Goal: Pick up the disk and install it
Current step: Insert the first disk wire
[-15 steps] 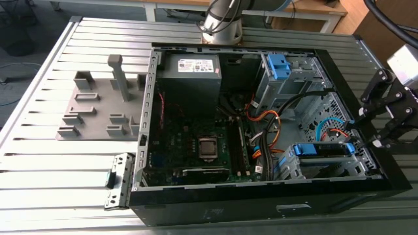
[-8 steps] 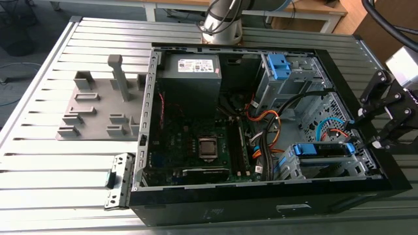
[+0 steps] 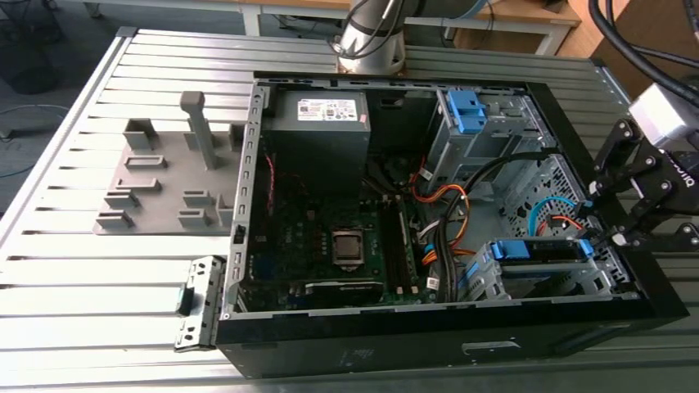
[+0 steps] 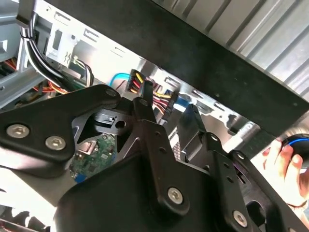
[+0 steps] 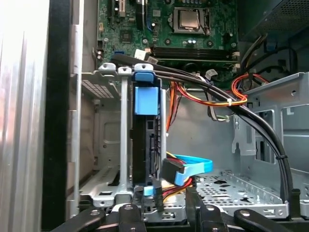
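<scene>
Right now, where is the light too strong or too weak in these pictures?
In the exterior view, glare whitens the ribbed silver metal table, while the open black computer case keeps its near inner wall in shadow. In the first wrist view, that table washes out white. In the second wrist view, a blown-out white patch sits in one corner.

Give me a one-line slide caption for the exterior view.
Gripper at the open case's edge, beside the blue-framed disk in its cage.
</scene>
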You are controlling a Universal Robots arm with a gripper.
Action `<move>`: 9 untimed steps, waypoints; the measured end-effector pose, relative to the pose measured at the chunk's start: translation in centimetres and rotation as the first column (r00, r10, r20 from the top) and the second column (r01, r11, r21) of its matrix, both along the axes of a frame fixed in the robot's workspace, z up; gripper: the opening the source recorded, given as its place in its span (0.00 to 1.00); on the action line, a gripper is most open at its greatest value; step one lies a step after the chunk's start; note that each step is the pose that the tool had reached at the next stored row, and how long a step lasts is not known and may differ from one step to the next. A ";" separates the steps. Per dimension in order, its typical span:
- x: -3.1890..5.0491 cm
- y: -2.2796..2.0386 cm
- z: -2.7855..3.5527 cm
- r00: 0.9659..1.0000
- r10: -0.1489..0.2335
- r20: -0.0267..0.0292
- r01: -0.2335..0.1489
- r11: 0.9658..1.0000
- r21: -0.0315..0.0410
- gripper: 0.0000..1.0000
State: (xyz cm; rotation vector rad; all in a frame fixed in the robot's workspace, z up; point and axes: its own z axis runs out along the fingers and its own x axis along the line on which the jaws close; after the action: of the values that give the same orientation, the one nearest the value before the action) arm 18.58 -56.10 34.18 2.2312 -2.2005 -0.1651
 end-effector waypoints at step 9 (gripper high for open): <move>0.00 0.02 -0.41 1.000 0.004 0.000 -0.004 1.000 -0.005 0.47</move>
State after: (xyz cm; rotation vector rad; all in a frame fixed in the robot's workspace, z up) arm 18.58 -56.08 33.77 2.2333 -2.1937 -0.1596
